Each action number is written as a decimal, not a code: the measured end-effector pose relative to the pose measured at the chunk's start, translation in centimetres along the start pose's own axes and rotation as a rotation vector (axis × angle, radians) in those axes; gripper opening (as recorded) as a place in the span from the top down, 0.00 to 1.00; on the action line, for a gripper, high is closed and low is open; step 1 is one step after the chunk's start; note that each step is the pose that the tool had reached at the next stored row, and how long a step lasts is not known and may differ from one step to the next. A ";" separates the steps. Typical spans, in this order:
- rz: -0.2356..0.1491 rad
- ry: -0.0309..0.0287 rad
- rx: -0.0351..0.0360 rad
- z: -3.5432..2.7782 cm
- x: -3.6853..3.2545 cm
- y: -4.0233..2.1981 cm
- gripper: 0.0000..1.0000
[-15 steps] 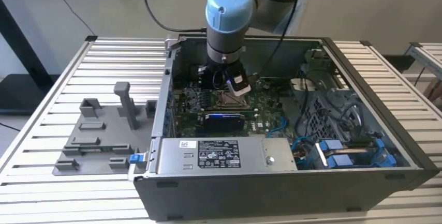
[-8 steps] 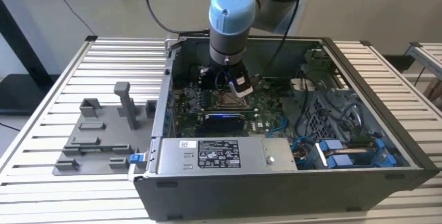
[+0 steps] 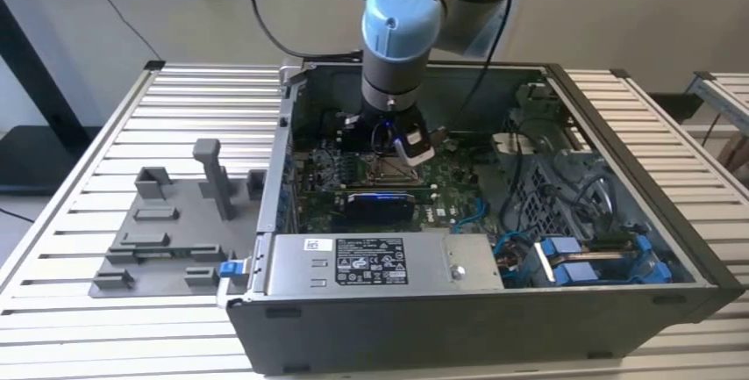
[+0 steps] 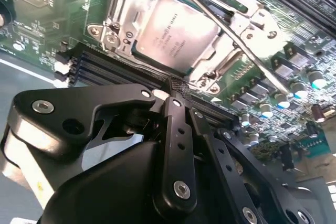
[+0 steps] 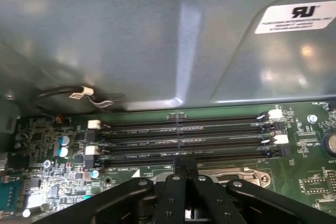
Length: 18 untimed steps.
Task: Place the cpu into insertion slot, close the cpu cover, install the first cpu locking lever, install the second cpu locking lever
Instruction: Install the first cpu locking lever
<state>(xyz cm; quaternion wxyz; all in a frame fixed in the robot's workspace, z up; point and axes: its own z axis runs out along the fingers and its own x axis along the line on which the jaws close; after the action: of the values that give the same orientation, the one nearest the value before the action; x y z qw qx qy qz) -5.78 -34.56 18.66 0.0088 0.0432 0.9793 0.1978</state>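
The cpu [image 4: 173, 38] already sits in the insertion slot [image 4: 137, 51] under the closed cpu cover [image 4: 126, 3], so the tool [image 4: 176, 90], pinched narrow and empty, hovers just beside a locking lever [image 4: 247, 51].

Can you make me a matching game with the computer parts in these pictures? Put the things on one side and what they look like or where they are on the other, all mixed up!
Things:
1. cpu
2. cpu cover
3. gripper
4. memory slots

Descriptions:
A. long dark rows along the green board, with white clips at their ends
B. black, poised just beside the socket
C. silver-tan square lying flat in the insertion slot
D. shiny metal frame closed over the chip's edges

Pairs: 1-C, 2-D, 3-B, 4-A
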 end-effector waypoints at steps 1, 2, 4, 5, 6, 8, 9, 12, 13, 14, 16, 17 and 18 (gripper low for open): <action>0.000 -0.0001 -0.0002 0.03 -0.12 0.00 0.89; 0.000 -0.0002 -0.0004 0.07 -0.26 0.00 0.89; 0.000 0.0010 -0.0011 0.12 -0.59 0.00 0.89; 0.000 0.0017 -0.0022 0.13 -0.76 0.01 0.89; 0.000 0.0008 -0.0034 0.15 -0.92 0.01 0.89; 0.000 0.0004 -0.0058 0.19 -1.10 0.02 0.89; 0.000 0.0006 -0.0060 0.20 -1.20 0.03 0.89; 0.002 0.0045 -0.0058 0.18 -1.49 0.07 0.89; 0.003 0.0063 -0.0057 0.15 -1.51 0.09 0.89; 0.004 0.0088 -0.0054 0.07 -1.54 0.13 0.89; 0.006 0.0138 -0.0034 -0.18 -1.55 0.22 0.89; 0.007 0.0160 -0.0024 -0.30 -1.55 0.27 0.89; 0.008 0.0175 -0.0017 -0.41 -1.55 0.32 0.89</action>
<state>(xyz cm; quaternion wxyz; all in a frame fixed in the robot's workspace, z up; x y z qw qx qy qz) -4.22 -34.56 19.16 -0.0004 0.0452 0.9790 0.1990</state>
